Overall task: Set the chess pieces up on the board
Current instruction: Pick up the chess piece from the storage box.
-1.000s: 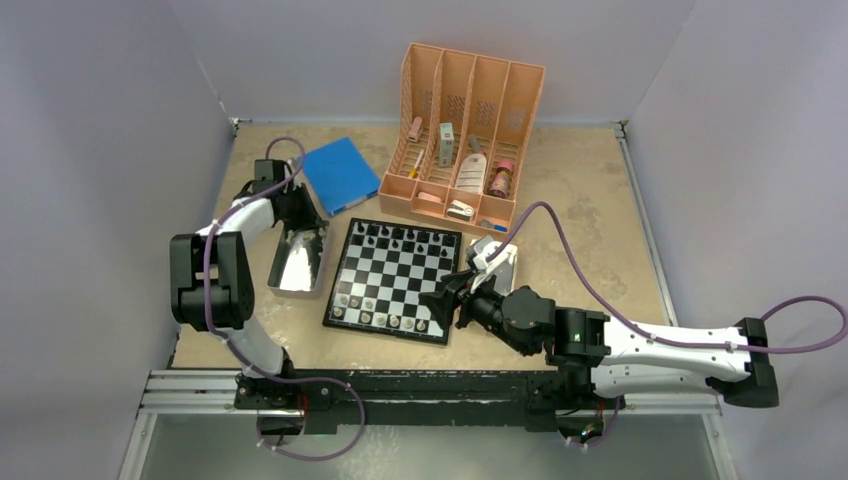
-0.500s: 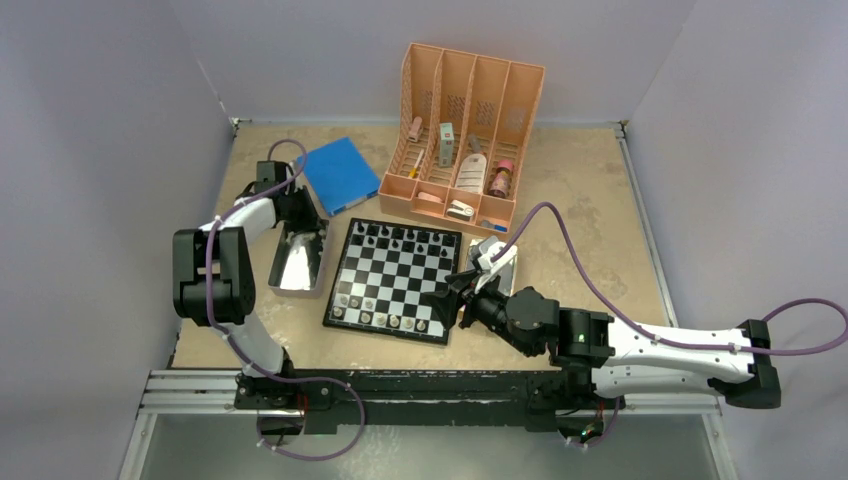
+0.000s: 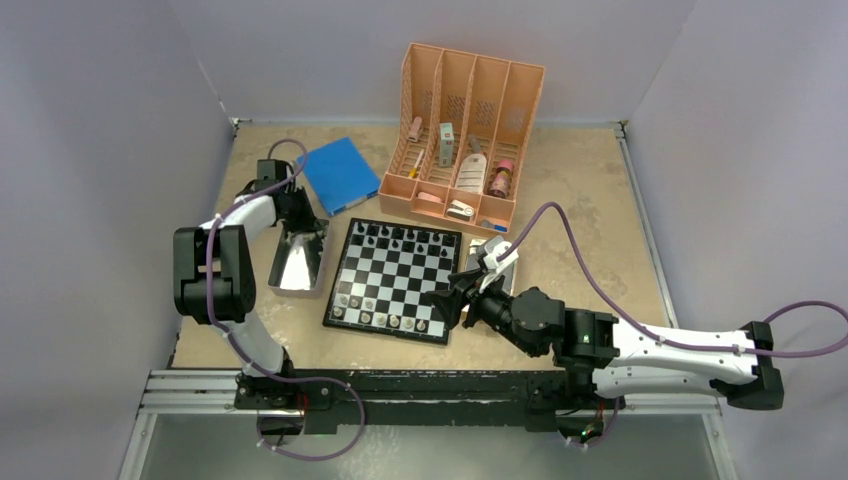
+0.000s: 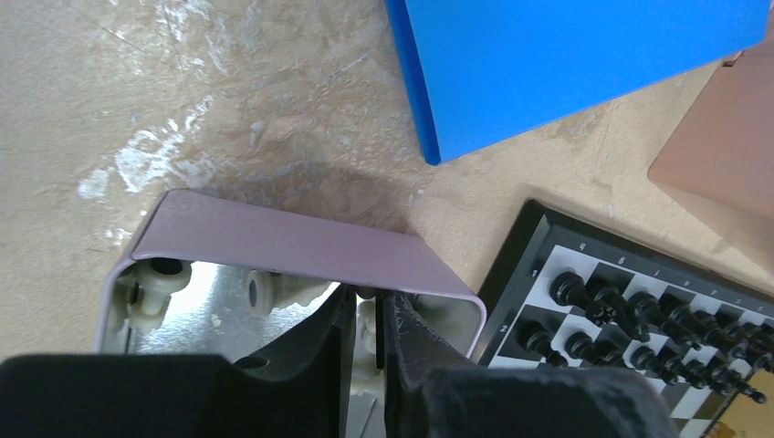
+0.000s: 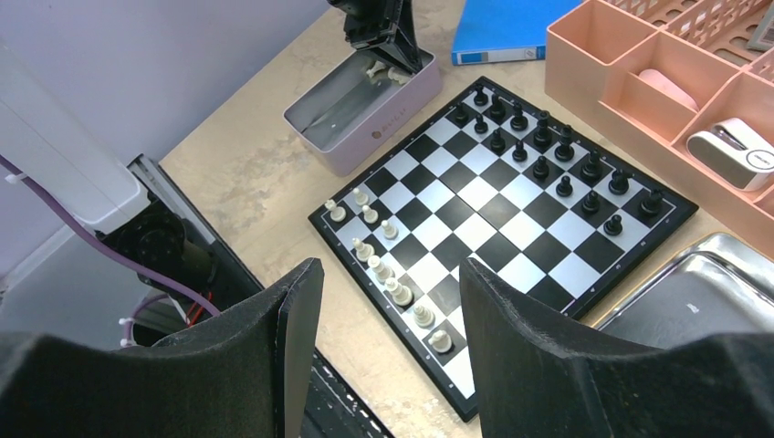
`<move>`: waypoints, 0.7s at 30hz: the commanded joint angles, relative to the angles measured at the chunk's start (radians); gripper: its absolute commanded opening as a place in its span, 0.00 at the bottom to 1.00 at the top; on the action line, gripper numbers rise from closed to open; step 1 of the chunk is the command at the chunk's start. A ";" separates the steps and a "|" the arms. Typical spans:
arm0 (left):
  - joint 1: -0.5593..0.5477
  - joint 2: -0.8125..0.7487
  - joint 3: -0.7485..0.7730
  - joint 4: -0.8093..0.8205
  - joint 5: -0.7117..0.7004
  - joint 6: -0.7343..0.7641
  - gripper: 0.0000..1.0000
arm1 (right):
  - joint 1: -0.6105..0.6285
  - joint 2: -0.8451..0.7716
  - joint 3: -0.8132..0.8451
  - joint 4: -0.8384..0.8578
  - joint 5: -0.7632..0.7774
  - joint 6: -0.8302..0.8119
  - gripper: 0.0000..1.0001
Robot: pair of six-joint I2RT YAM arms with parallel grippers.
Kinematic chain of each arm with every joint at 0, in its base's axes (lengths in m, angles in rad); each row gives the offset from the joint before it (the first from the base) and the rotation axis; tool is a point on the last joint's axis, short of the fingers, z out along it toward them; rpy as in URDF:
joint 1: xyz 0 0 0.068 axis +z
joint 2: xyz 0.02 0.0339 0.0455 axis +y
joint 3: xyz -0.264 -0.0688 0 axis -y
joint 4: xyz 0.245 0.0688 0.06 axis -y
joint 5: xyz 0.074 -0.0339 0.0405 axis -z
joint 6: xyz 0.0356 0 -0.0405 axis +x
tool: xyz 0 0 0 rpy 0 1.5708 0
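The board (image 3: 395, 282) lies mid-table, with black chess pieces (image 3: 405, 240) in its two far rows and pale chess pieces (image 3: 385, 318) along its near rows. My left gripper (image 3: 300, 222) reaches down into the left metal tray (image 3: 293, 272). In the left wrist view its jaws (image 4: 367, 319) stand narrow, shut on a pale piece (image 4: 369, 339), and two more pale pieces (image 4: 155, 285) lie loose in the tray (image 4: 292, 246). My right gripper (image 3: 445, 298) hovers by the board's near right corner, open (image 5: 391, 266) and empty, above the pale row (image 5: 383, 266).
A flat blue book (image 3: 340, 175) lies behind the left tray. Behind the board stands a peach organizer (image 3: 465, 140) holding bottles and small items. A second metal tray (image 3: 497, 262) sits at the board's right edge, partly under my right arm. Walls close off three sides.
The left gripper's jaws have narrowed around the pale piece in the tray. The right arm has shifted slightly, with its jaws unchanged.
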 commanded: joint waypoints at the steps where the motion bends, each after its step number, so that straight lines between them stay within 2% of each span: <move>1: 0.002 -0.043 0.051 -0.023 -0.043 0.043 0.11 | 0.005 -0.009 0.003 0.030 0.032 0.012 0.59; 10: 0.002 -0.072 0.080 -0.098 -0.038 0.049 0.04 | 0.005 -0.009 0.006 0.022 0.036 0.018 0.59; 21: -0.005 -0.231 0.105 -0.219 0.034 0.064 0.01 | 0.005 0.005 0.005 0.020 0.035 0.049 0.60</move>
